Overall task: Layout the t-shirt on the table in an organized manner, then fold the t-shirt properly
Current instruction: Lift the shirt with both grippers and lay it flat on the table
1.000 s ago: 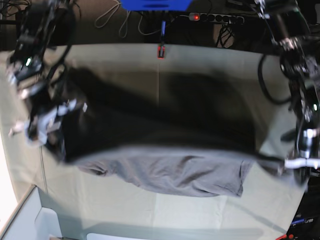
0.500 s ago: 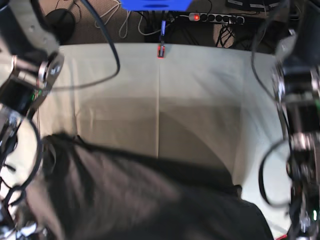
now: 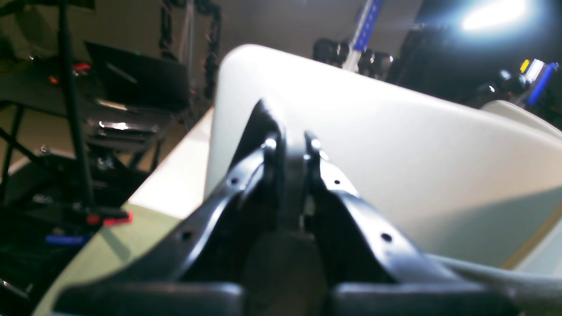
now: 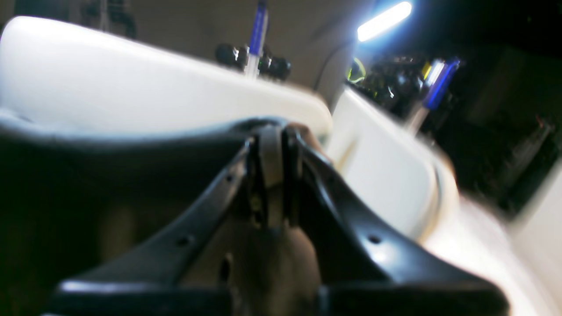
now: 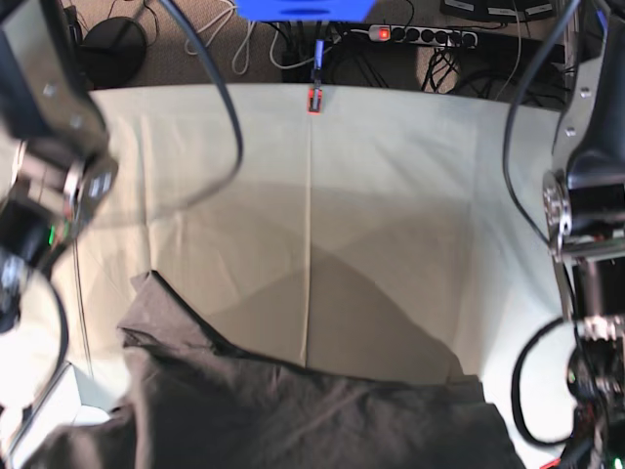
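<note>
Gripping the t-shirt (image 5: 293,415) in each hand, left (image 3: 290,151) and right (image 4: 274,131), leaves the far table (image 5: 391,166) bare.

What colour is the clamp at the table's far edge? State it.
Red; the clamp on the table shows best in the base view.

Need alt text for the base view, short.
A grey t-shirt hangs across the bottom of the frame, over a table covered in pale green cloth. Robot arms frame both sides; a red clamp sits at the far edge.
</note>
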